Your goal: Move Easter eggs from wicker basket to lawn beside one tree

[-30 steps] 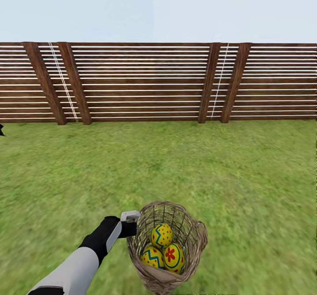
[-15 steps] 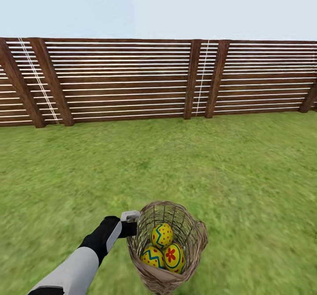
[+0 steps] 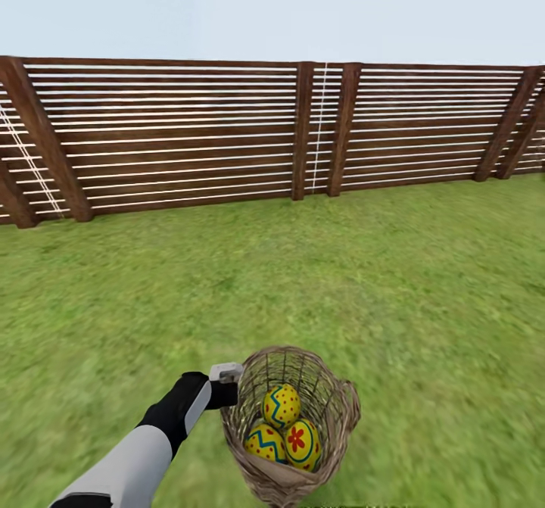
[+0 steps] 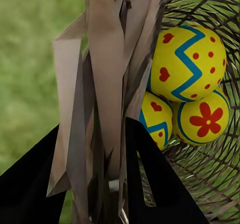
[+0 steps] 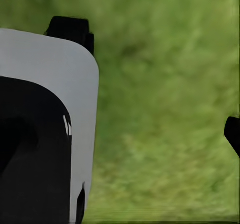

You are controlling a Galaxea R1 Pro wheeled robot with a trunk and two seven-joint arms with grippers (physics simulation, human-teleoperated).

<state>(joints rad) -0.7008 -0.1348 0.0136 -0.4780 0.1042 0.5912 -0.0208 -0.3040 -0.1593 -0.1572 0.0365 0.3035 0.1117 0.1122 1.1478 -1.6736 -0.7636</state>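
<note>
My left gripper (image 3: pixel 229 391) is shut on the rim of the brown wicker basket (image 3: pixel 338 404), holding it up over the lawn (image 3: pixel 318 281) low in the head view. Three yellow Easter eggs lie inside: a red-dotted egg (image 3: pixel 281 405), a blue-zigzag egg (image 3: pixel 264 442) and a red-flower egg (image 3: pixel 303 443). In the left wrist view the black fingers (image 4: pixel 150 174) pinch the wicker strips (image 4: pixel 107 74), with the eggs (image 4: pixel 187 64) just beyond. One fingertip (image 5: pixel 232 134) of my right gripper hangs over blurred grass with nothing near it. No tree is in sight.
A brown horizontal-slat wooden fence (image 3: pixel 189 129) runs across the far side of the grass, passing out of view at the far right. Open lawn lies between me and it. Part of my own white and black body (image 5: pixel 45 134) shows in the right wrist view.
The whole head view has swung to the right, so the fence posts slide left. The left arm, basket and eggs keep their place in the picture.
</note>
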